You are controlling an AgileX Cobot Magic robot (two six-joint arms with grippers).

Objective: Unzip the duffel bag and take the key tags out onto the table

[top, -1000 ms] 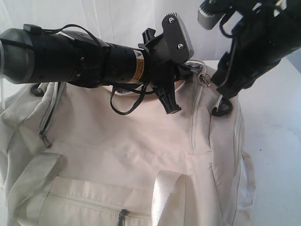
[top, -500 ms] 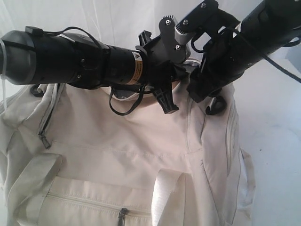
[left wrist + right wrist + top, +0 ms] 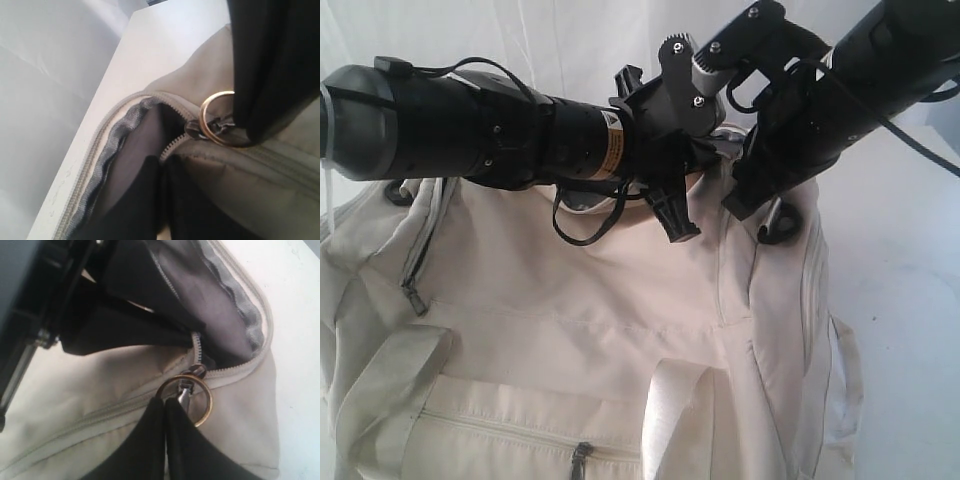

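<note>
The cream duffel bag [image 3: 600, 300] fills the lower exterior view on the white table [image 3: 910, 300]. Its top zipper is open a short way, showing dark grey lining [image 3: 135, 150]. My left gripper [image 3: 685, 225] is shut on the bag's fabric edge right by the zipper's teeth [image 3: 165, 162]. Coming in from the upper right, my right gripper [image 3: 740, 205] is shut on the brass ring of the zipper pull [image 3: 210, 401], its fingertips pinched together at the ring [image 3: 167, 402]. The same ring [image 3: 201, 117] shows in the left wrist view. The key tags are out of view.
A black D-ring [image 3: 778, 228] hangs just right of the right gripper. A zipped side pocket [image 3: 520, 435] and a pale webbing handle [image 3: 675, 420] lie on the bag's near side. Another zipper pull [image 3: 415, 297] is at the left.
My right gripper came down and left from beside the ring, then closed on it. The left arm has stayed put, and the bag's top right part has shifted a little left.
</note>
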